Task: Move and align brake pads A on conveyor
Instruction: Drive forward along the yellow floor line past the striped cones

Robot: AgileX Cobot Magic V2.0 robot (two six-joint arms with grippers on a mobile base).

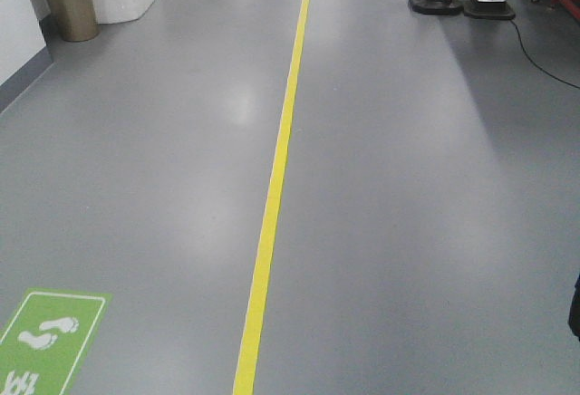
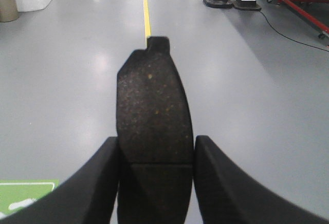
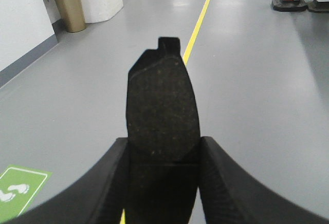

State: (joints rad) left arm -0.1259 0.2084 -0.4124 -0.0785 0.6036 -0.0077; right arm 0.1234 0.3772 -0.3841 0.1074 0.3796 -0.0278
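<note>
As left gripper point(image 2: 155, 144) and right gripper point(image 3: 164, 143) clamp brake pads point(image 2: 153, 95) point(image 3: 162, 100), a footprint sign point(image 1: 50, 336) shows.

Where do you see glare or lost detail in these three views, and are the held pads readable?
Front-facing view: pale glare patches on the grey floor, though the yellow line is crisp. Left wrist view: the pad in the left hand shows speckled grain; the fingers are featureless black. Right wrist view: the second pad in the right hand is darker, with fainter grain.
</note>
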